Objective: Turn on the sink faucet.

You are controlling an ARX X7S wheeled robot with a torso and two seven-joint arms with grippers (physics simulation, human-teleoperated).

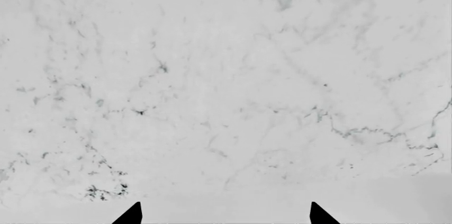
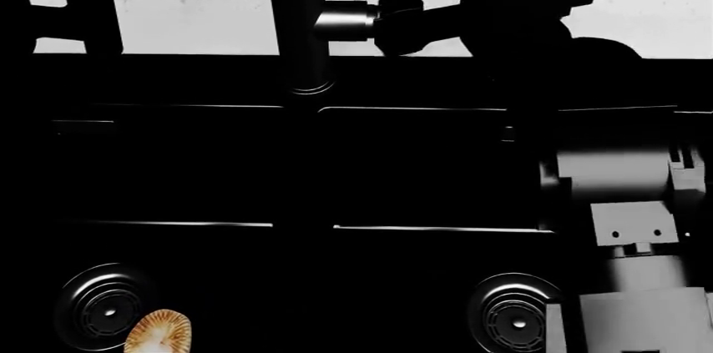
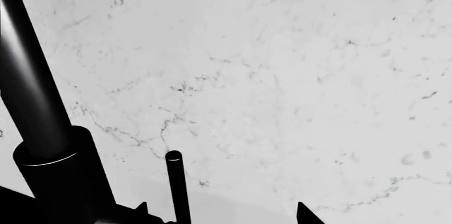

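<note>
A white marble wall (image 2: 189, 2) with fine grey veining runs behind the back edge of a black worktop (image 2: 167, 78), and it fills almost all of both wrist views. The worktop is so dark in the head view that its edges barely separate from the sink (image 2: 200, 107), a wide glossy black double basin picked out only by thin highlights along its rims. Two round ribbed drains (image 2: 103, 307) sit low in the head view, one in each basin, and a small orange, shell-like object (image 2: 159, 332) lies just beside the left one.

The sink faucet (image 2: 299, 23) stands upright at the back edge of the worktop, behind the divider between the basins, with its ringed base on the black surface and a short shiny grey stub pointing right. A thin lever handle (image 3: 177, 184) rises just beside the post.

The right gripper (image 2: 403, 11) is at the end of that stub. In the right wrist view its fingers (image 3: 305, 214) are spread apart, with the lever between them, near one tip. The left gripper (image 2: 95, 11) hangs well apart from the faucet near the back left of the worktop, facing the marble wall, its fingers (image 1: 130, 214) spread and holding nothing.
</note>
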